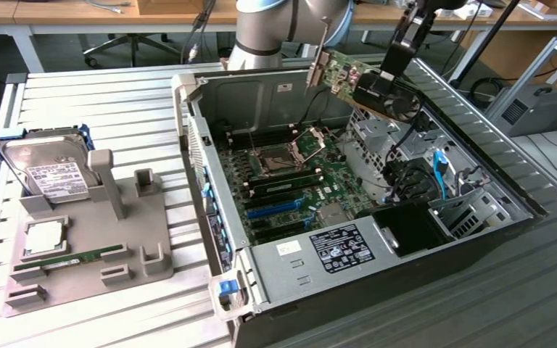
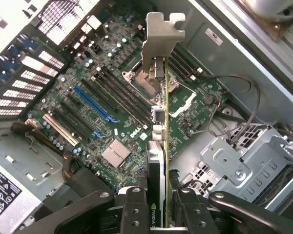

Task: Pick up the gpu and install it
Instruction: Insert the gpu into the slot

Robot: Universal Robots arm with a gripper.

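Note:
The gpu (image 1: 351, 81) is a flat card with a green board and a silver end bracket (image 1: 315, 76). It hangs tilted in the air above the open computer case (image 1: 211, 217), over the far end of the motherboard (image 1: 289, 181). My gripper (image 1: 383, 88) is shut on its dark fan end. In the wrist view the gpu (image 2: 158, 161) runs edge-on between my two black fingers (image 2: 134, 209), with its bracket (image 2: 161, 39) at the far end. Beneath it lie the motherboard's CPU socket (image 2: 146, 80) and the blue expansion slot (image 2: 95, 105).
At the exterior view's left, a grey fixture (image 1: 114, 246) holds a hard drive (image 1: 51, 170), a CPU (image 1: 44, 238) and a green memory stick (image 1: 80, 256). Inside the case are a power supply (image 1: 341, 246), cables and a metal drive cage (image 2: 244, 161).

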